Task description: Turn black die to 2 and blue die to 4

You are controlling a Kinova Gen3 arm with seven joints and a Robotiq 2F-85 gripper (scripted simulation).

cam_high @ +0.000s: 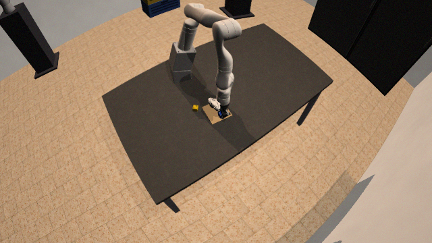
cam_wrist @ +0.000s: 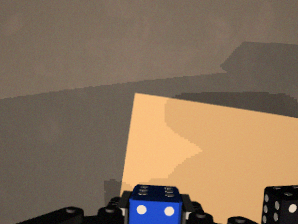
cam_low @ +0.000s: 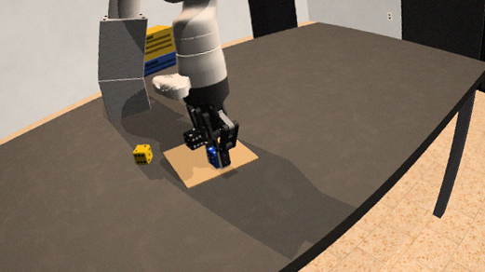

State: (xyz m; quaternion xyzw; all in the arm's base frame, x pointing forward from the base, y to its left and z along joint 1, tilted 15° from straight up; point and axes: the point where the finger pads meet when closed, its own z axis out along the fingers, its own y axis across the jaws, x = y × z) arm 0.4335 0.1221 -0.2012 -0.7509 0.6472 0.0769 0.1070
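Note:
My gripper [cam_high: 223, 114] [cam_low: 218, 159] [cam_wrist: 155, 206] is shut on the blue die [cam_low: 211, 157] [cam_wrist: 155, 212], low over the front right part of the tan mat [cam_high: 213, 119] [cam_low: 188, 177] [cam_wrist: 145, 130]. Whether the die touches the mat is not clear. Its face toward the wrist camera shows two pips side by side; the rest is cut off. The black die [cam_low: 192, 140] [cam_wrist: 283, 204] is at the mat's back part, left of the gripper in the exterior view; its upper face is only partly seen. The yellow die [cam_high: 195, 108] [cam_low: 143, 155] lies on the table, off the mat.
The dark table [cam_high: 145, 135] [cam_low: 71, 224] extends around the mat. The robot's base [cam_high: 182, 61] [cam_low: 123, 67] stands behind and to the left of the mat. The black die is close beside the gripper. The arm's shadow falls across the mat and table.

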